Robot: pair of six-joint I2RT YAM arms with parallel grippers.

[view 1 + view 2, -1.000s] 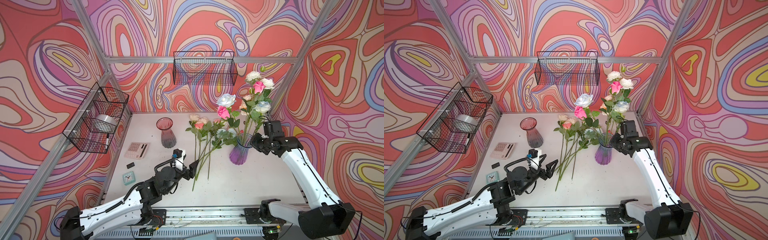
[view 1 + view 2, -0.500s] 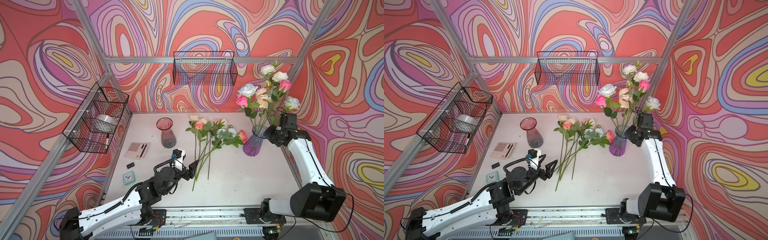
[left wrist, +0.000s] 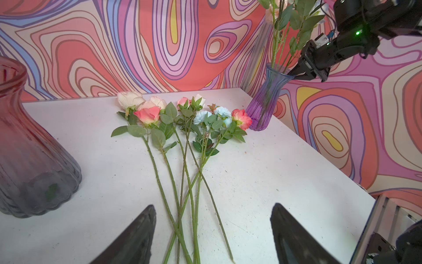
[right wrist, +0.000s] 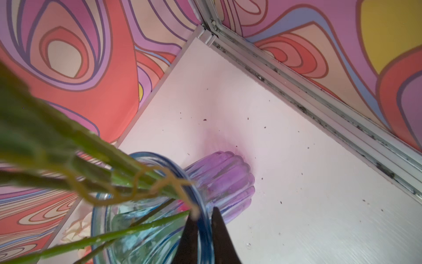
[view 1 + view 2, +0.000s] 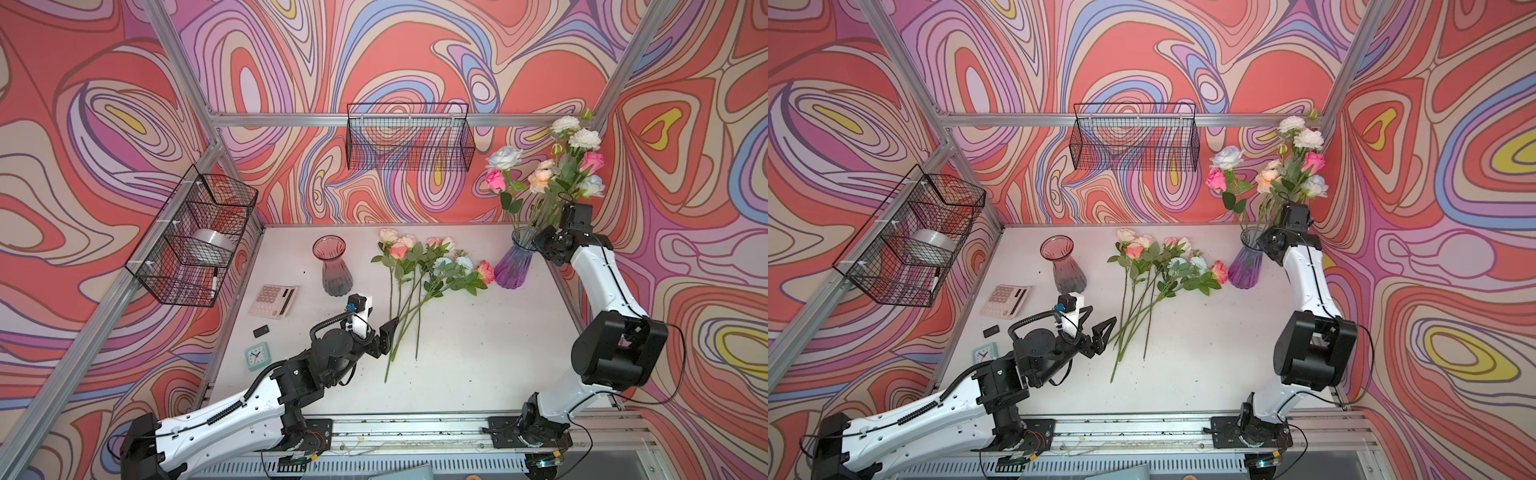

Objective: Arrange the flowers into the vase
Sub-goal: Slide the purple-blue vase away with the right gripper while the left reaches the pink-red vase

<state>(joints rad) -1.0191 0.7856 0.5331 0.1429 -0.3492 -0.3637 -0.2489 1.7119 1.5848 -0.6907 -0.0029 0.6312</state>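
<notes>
Six or so loose flowers [image 5: 419,266] [image 5: 1158,266] [image 3: 182,128] lie in the middle of the table [image 5: 478,353]. Their white, peach, coral and pale blue blooms point toward the far edge, and their green stems cross and run toward the near edge. The coral bloom furthest right lies just beside the foot of the purple vase [image 5: 512,266] [image 5: 1244,266] [image 3: 262,107] [image 4: 228,180], which stands near the table's far right corner. This vase holds a tall bunch of flowers [image 5: 552,174] [image 5: 1279,174] in white, pink, peach and pale blue.

The right gripper [image 3: 294,73] [image 4: 203,214] is pinched closed on the vase's rim, with one finger inside the glass and one outside.

The left gripper [image 5: 1096,320] [image 3: 213,205] hangs near the lower ends of the loose stems. Its jaws are spread wide and hold nothing, and in the left wrist view the stems run between its fingers.

A red vase [image 5: 332,266] [image 5: 1063,266] stands empty left of the loose blooms. A calculator [image 5: 273,300] and a small clock [image 5: 257,356] sit along the left edge.
</notes>
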